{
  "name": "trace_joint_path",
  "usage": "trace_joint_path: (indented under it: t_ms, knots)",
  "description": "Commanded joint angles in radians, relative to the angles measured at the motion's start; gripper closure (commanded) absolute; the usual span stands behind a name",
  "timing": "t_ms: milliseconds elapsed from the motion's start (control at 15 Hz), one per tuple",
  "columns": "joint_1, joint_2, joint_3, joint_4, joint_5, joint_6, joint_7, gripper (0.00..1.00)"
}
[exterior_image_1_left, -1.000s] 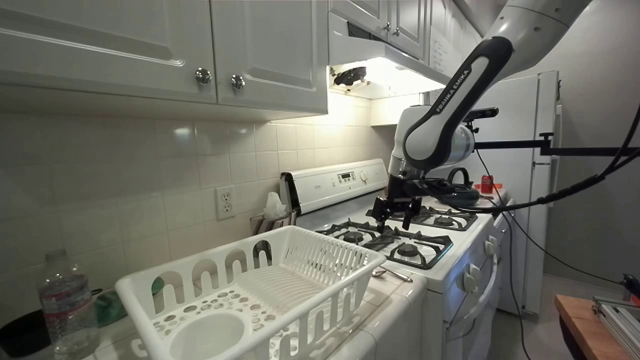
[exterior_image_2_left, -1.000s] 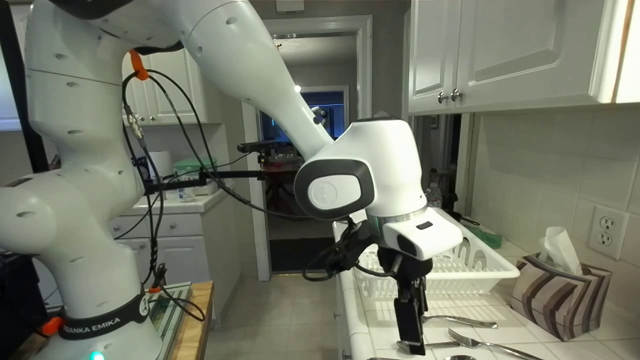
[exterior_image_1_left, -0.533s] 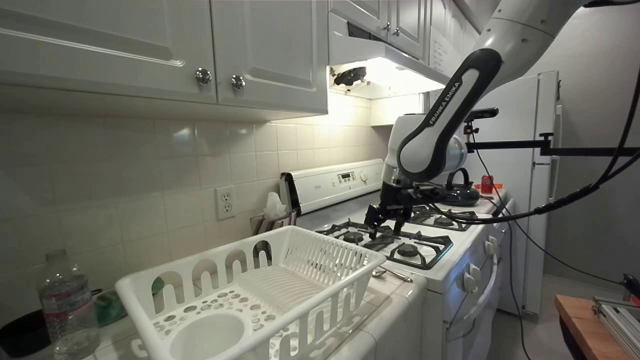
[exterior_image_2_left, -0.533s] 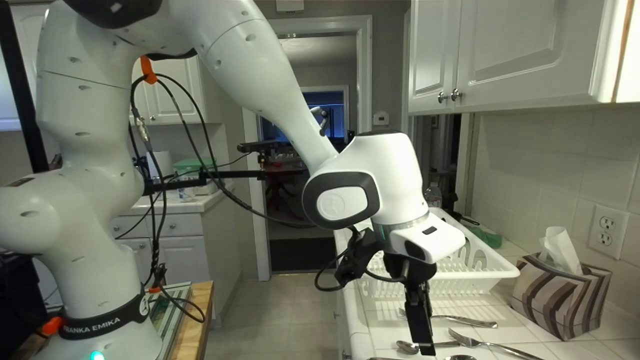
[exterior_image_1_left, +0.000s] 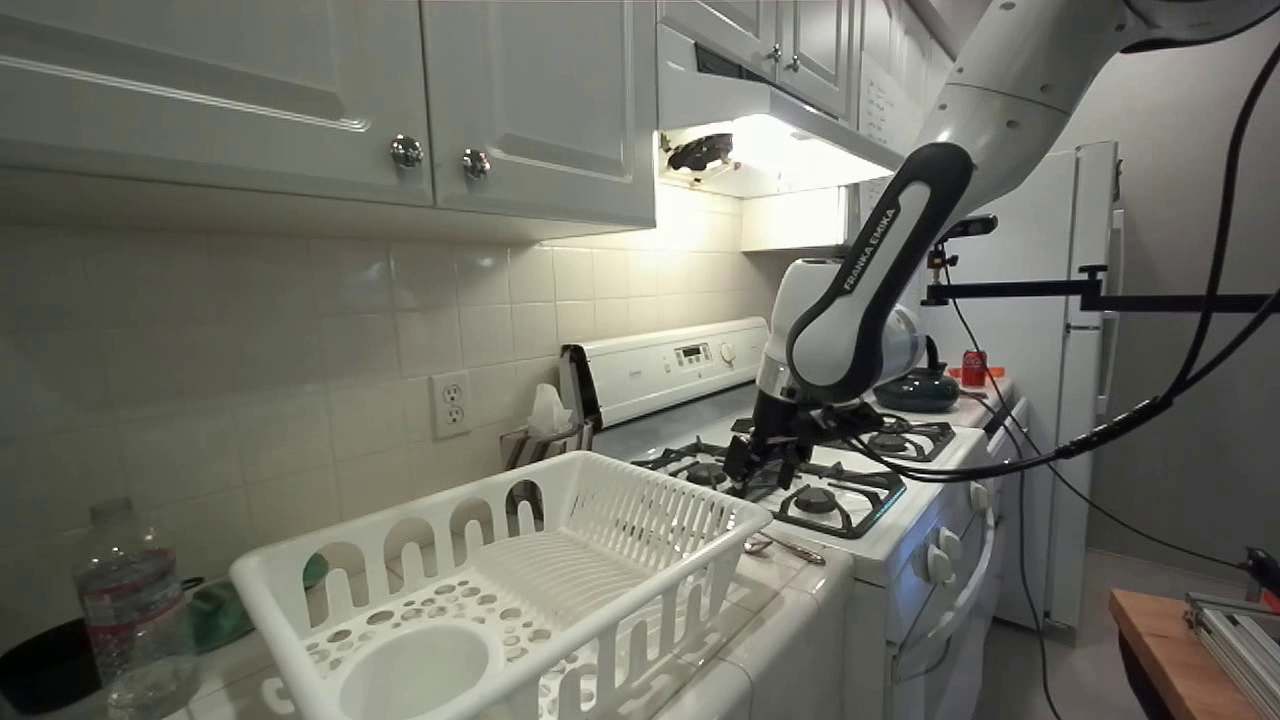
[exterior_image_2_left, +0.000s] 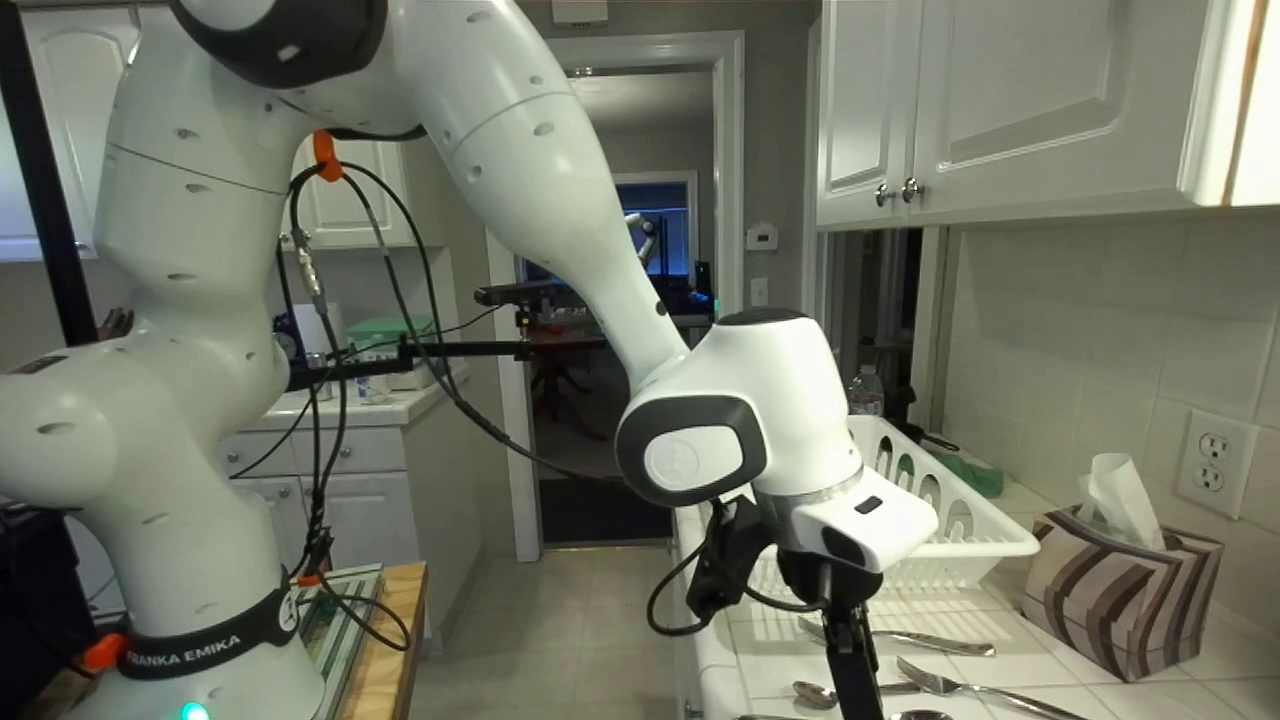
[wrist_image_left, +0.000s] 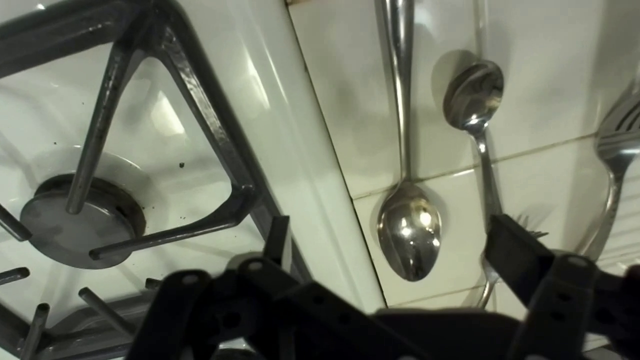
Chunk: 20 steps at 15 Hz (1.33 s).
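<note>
My gripper (wrist_image_left: 391, 232) has its jaws spread wide. Below, between the fingertips, a shiny metal spoon (wrist_image_left: 410, 232) with an oval bowl lies on glossy tiles (wrist_image_left: 547, 185); beyond one finger sits a black, angular stove grate (wrist_image_left: 230, 155).

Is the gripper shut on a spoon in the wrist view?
No: the gripper stands open, and the spoon nearest the stove lies on the tiled countertop.

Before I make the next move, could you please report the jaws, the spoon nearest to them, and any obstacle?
Jaws open, holding nothing. Spoon on counter, seen between them in wrist view. Second spoon and stove flank it, might obstruct.
</note>
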Motion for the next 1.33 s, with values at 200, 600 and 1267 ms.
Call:
trace_joint_path:
  t_ms: [200, 600, 1267]
  knots:
    - [-0.034, 0.096, 0.047, 0.062, 0.042, 0.044, -0.051, 0.0]
    - [-0.041, 0.139, 0.052, 0.103, 0.041, 0.039, -0.048, 0.05]
    - [-0.036, 0.175, 0.059, 0.138, 0.038, 0.027, -0.045, 0.66]
